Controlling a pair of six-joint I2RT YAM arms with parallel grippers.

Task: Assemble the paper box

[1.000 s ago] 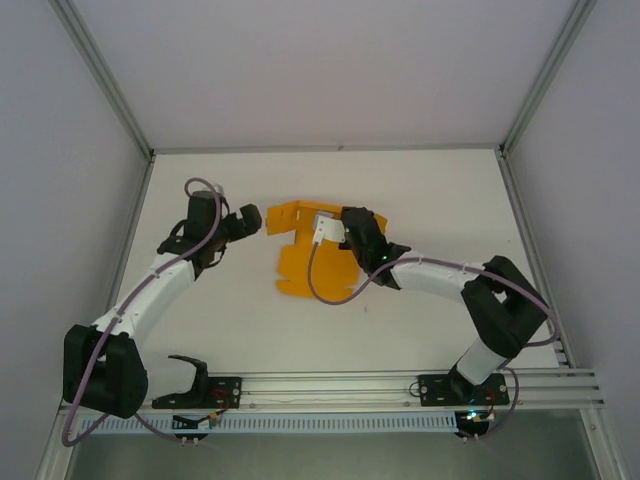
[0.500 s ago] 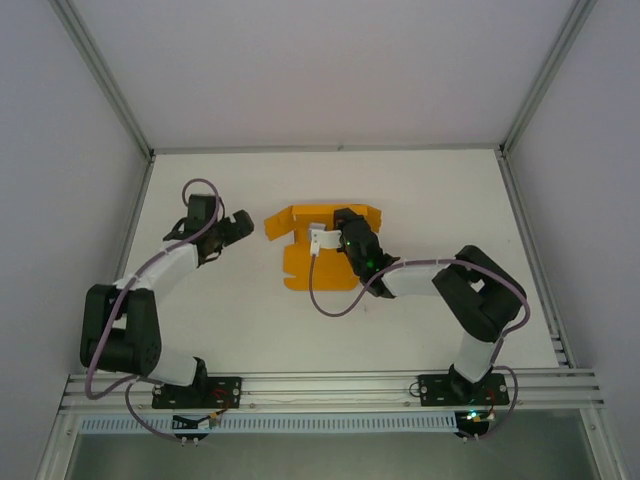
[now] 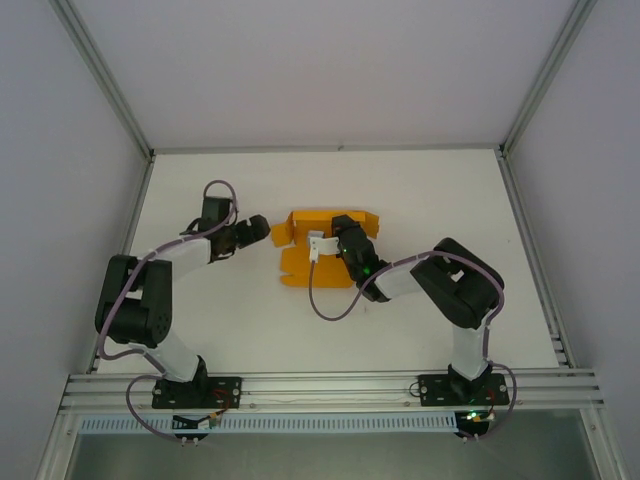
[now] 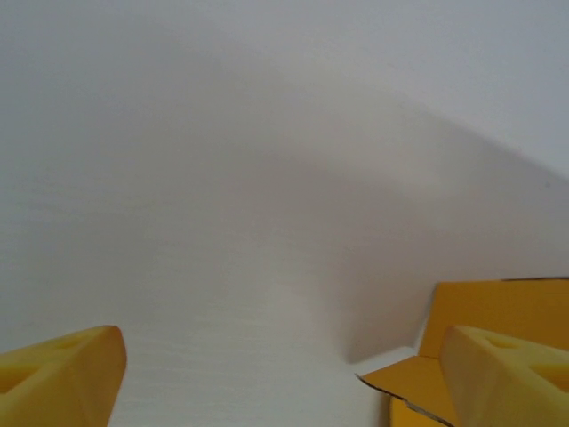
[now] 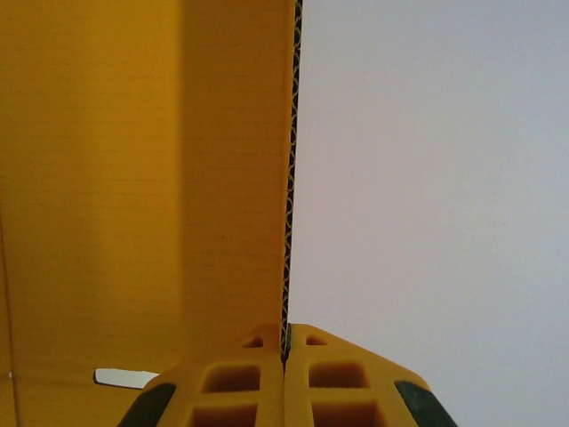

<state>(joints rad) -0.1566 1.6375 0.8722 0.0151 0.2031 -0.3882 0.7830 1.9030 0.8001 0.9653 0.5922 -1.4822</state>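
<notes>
A: Right tool point(image 5: 286, 342): closed flat on the top edge of a raised panel of the paper box point(image 3: 300, 265), a thin orange-yellow corrugated card sheet with flaps, partly folded. Left tool point(image 3: 258, 232): jaws wide, nothing between them, just beside the sheet's left flap.

B: Sheet position?

A: On the white tabletop point(image 3: 250, 330), about midway between the left and right edges and nearer the far edge than the near one. The near lobes lie flat.

B: Risks?

A: Judgement only. The hold is a bare edge pinch, so a twist could let the panel slip out or crease off its score line. If the left tool comes in low, it may shove the sheet sideways instead of lifting the flap.
</notes>
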